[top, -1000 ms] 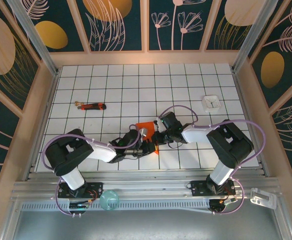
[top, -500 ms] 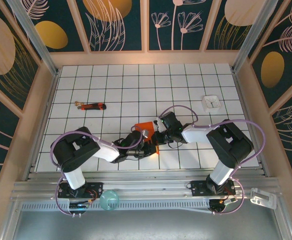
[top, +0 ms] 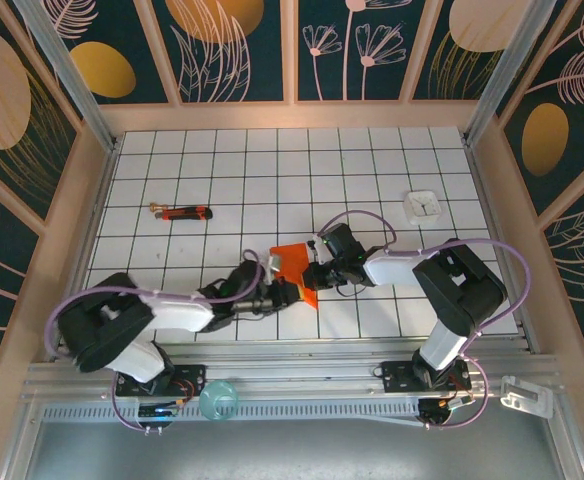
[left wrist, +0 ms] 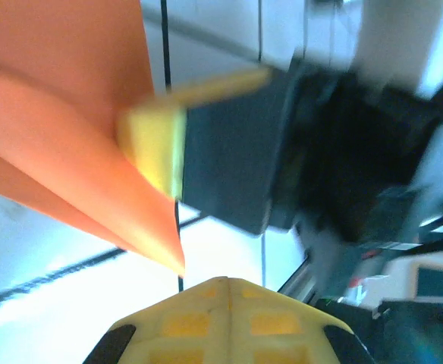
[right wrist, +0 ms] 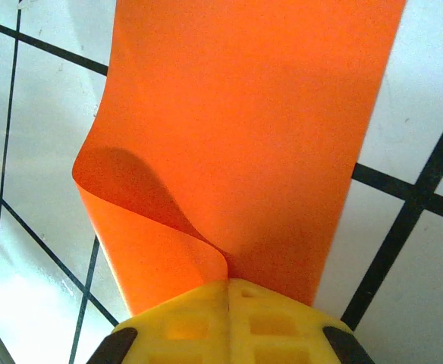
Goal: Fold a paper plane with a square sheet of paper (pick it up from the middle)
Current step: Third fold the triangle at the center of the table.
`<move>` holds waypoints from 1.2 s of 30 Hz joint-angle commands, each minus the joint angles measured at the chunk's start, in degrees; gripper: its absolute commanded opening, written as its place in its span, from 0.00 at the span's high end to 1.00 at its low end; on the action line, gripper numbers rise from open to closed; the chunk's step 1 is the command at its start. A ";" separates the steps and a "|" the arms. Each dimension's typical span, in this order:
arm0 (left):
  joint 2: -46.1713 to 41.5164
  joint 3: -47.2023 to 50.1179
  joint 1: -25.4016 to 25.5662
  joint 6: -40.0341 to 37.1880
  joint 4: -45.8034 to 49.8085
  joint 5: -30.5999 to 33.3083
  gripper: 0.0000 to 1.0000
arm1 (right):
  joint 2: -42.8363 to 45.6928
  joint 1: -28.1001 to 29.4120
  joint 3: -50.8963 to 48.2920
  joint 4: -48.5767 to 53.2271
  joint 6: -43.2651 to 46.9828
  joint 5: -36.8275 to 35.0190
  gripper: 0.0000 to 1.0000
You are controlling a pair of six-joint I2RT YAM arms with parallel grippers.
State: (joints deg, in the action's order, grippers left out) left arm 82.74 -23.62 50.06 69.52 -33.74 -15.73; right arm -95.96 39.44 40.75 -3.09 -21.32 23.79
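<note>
R gripper (right wrist: pixel 227 287) clenched on edge of orange sheet (right wrist: pixel 259 129); L gripper (left wrist: pixel 225 284) shut, empty, just beside its pointed corner.

White gridded tabletop (top: pixel 222 170); dark floral wall panels (top: pixel 232 50).

The left arm (top: pixel 177 315) lies low, stretched rightward from its base, and its wrist carries the left gripper (top: pixel 290 293), whose yellow fingertips (left wrist: pixel 206 322) are pressed together with nothing between them. The right arm (top: pixel 397 268) bends sharply at the elbow and reaches leftward with its forearm nearly level. The right gripper (top: pixel 312 275) sits just beside the left one near the middle, its jaws closed flat on an edge of the sheet of paper (right wrist: pixel 252 136).
</note>
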 commanded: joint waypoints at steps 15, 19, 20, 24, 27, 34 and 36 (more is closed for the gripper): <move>26.12 -28.24 -13.22 -20.04 24.21 -8.37 1.00 | -2.53 -0.41 -0.84 6.38 0.47 -3.09 1.00; 29.06 -31.39 -13.23 -23.73 28.66 -8.56 1.00 | -1.91 -0.42 0.52 7.28 1.11 -2.28 1.00; 29.67 -31.70 -13.24 -24.34 29.23 -8.68 1.00 | -1.78 -0.46 0.90 7.63 1.41 -2.26 1.00; 31.55 -31.75 -13.23 -25.73 30.30 -9.30 1.00 | -1.39 -0.42 2.20 8.59 1.94 -1.92 1.00; 32.00 -31.75 -13.24 -26.44 30.79 -9.33 1.00 | -1.55 -0.45 2.99 9.38 2.47 -1.99 1.00; 32.64 -31.80 -13.23 -27.42 31.45 -9.41 1.00 | -2.28 -0.42 4.40 10.12 2.99 -2.17 1.00; 32.75 -31.75 -13.23 -27.57 31.36 -9.50 1.00 | -2.38 -0.42 4.68 10.38 3.16 -2.26 1.00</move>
State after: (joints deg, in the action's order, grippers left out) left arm 111.70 -56.34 36.64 43.83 -9.19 -25.32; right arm -96.68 39.35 44.53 3.60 -19.73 23.68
